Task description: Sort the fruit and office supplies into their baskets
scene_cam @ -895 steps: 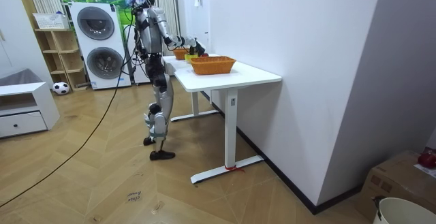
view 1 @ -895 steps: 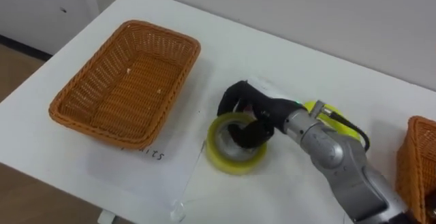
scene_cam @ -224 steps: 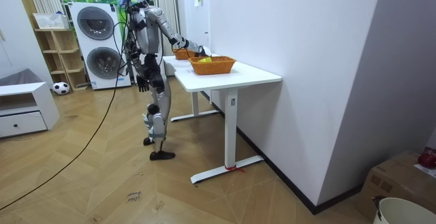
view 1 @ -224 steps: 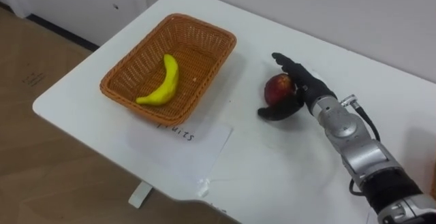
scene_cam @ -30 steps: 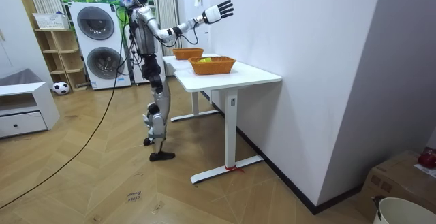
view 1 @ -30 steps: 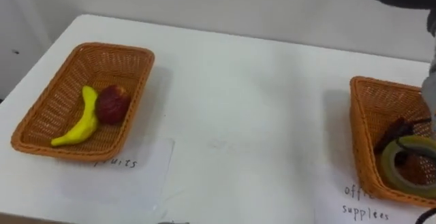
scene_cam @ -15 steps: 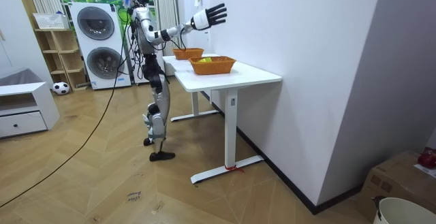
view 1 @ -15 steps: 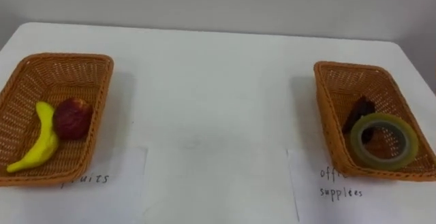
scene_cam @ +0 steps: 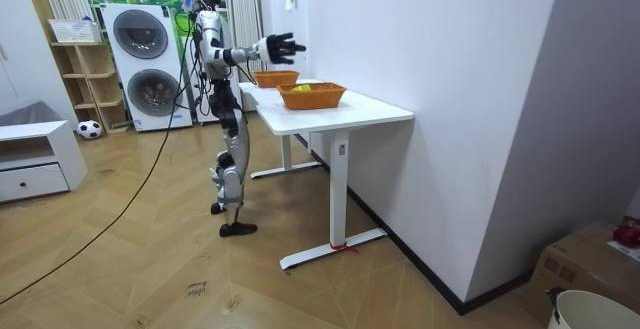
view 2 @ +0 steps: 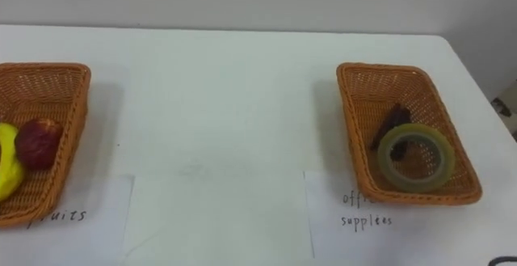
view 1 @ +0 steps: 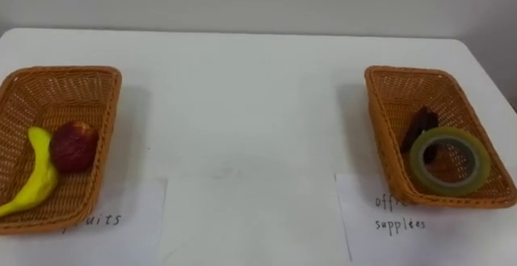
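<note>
L basket (view 1: 111, 128) sits at the table's left end. Inside: banana (view 1: 36, 181) along its left side, apple (view 1: 73, 146) touching the banana on the right, both on the floor of the basket. Paper label (view 1: 113, 217) lies flat just in front of the basket.

Mid table (view 1: 242, 112): wide bare white top between the two baskets, which are well apart. Back edge runs along the wall.

R basket (view 1: 408, 70) is near the table's right back corner, w/ only a narrow strip of top between its rim and the right edge. Inside: tape roll (view 1: 449, 187) lying flat toward the front, and a dark item (view 1: 418, 128), can't tell what, just behind it w/ its near end under or against the roll. A 2nd paper label (view 1: 396, 217) lies in front, partly under the basket's front-left corner.

Room view: robot stands upright at the table's long side. R hand (scene_cam: 279, 45) is held out in the air above table height, fingers spread wide, holding and touching nothing.
</note>
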{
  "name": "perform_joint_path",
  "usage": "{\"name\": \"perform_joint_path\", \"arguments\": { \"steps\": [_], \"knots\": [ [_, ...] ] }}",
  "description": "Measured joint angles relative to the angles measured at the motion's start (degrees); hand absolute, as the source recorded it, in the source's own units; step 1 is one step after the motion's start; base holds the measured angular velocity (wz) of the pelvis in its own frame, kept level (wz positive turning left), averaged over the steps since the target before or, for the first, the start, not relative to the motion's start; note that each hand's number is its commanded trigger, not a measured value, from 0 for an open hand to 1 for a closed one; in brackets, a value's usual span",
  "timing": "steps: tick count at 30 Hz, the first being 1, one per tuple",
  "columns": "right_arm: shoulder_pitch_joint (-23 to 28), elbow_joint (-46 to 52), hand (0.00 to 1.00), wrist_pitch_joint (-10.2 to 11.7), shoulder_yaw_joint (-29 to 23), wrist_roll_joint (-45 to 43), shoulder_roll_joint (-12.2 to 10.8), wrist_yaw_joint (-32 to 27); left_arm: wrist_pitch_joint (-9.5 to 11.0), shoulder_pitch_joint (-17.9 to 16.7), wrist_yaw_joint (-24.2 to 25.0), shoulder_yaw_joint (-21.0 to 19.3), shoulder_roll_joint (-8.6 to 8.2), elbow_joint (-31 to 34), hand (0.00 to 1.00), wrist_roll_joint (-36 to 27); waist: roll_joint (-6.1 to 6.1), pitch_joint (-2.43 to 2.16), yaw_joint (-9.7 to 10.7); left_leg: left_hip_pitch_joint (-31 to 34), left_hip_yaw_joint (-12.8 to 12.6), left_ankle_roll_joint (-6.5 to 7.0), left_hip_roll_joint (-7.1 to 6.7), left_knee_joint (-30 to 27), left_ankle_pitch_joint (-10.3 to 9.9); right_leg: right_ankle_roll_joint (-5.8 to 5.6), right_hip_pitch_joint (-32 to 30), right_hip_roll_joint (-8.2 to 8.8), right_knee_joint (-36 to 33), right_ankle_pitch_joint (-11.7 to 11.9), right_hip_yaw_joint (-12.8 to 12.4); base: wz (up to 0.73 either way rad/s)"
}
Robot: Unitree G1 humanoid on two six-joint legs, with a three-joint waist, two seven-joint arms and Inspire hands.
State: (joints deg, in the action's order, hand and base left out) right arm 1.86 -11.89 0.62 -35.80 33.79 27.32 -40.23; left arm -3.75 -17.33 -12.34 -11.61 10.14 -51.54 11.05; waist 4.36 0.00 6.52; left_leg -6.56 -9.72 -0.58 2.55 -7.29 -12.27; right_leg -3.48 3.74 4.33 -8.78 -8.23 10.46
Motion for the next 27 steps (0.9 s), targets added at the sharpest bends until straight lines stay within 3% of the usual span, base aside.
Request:
{"name": "perform_joint_path", "arguments": {
  "steps": [6,9,14,18,21,23,27],
  "knots": [
    [2.65,-6.85,0.00,0.91,-4.10,2.17,-1.54,-6.32,-0.12,-1.04,-0.02,-0.08,-0.03,1.44,0.00,-2.63,-0.25,-0.21,1.75,0.94,0.06,-0.02,0.04,-0.11,0.00,0.00,-0.88,-0.06,-0.13,0.00,-0.01,0.00],
    [4.77,-8.90,0.00,1.46,-5.88,2.15,-4.00,-8.12,-0.01,-0.96,0.00,-0.48,-0.03,1.44,0.00,-2.82,-0.42,-0.35,2.46,0.89,0.04,-0.02,0.07,-0.23,0.01,0.01,-0.82,-0.07,-0.20,-0.01,0.01,0.00],
    [9.49,-15.53,0.00,3.15,-6.02,2.21,-8.23,-10.26,0.02,-1.25,-0.10,-0.78,-0.08,1.64,0.00,-4.76,-0.33,-0.28,2.64,0.08,-1.14,-0.07,0.22,0.13,-0.08,0.01,-0.82,-0.21,-0.56,-0.01,-1.07,-0.10],
    [12.89,-20.38,0.00,3.18,-5.74,3.94,-11.61,-10.50,0.09,-1.20,-0.75,-0.64,-0.08,2.45,0.00,-5.91,-0.46,-0.18,2.52,-0.09,-1.33,-0.12,0.38,0.21,-0.17,0.02,-0.92,-0.32,-0.97,-0.01,-1.13,-0.03],
    [14.23,-25.52,0.00,3.37,-3.45,9.46,-13.10,-10.07,0.12,-1.00,-0.74,-0.26,-0.24,2.45,0.00,-6.61,-1.10,-0.13,2.55,-0.16,-1.45,-0.12,0.42,0.44,-0.17,0.09,-0.93,-0.39,-1.01,0.04,-1.19,-0.02],
    [15.05,-26.36,0.00,3.58,-1.00,12.11,-15.68,-9.95,0.14,-0.97,-0.67,0.14,-0.63,2.36,0.00,-7.12,-1.71,-0.12,2.40,-0.15,-1.75,-0.13,0.52,0.43,-0.17,0.12,-1.12,-0.54,-1.11,0.04,-1.77,-0.08],
    [14.83,-30.51,0.00,4.27,4.86,14.65,-17.87,-8.68,0.17,-0.76,-0.60,2.42,-1.31,1.28,0.00,-7.69,-2.87,-0.53,1.39,-0.54,-2.55,-0.18,0.59,0.41,-0.17,0.33,-1.47,-0.70,-1.41,0.17,-2.35,-0.11]
  ]
}}
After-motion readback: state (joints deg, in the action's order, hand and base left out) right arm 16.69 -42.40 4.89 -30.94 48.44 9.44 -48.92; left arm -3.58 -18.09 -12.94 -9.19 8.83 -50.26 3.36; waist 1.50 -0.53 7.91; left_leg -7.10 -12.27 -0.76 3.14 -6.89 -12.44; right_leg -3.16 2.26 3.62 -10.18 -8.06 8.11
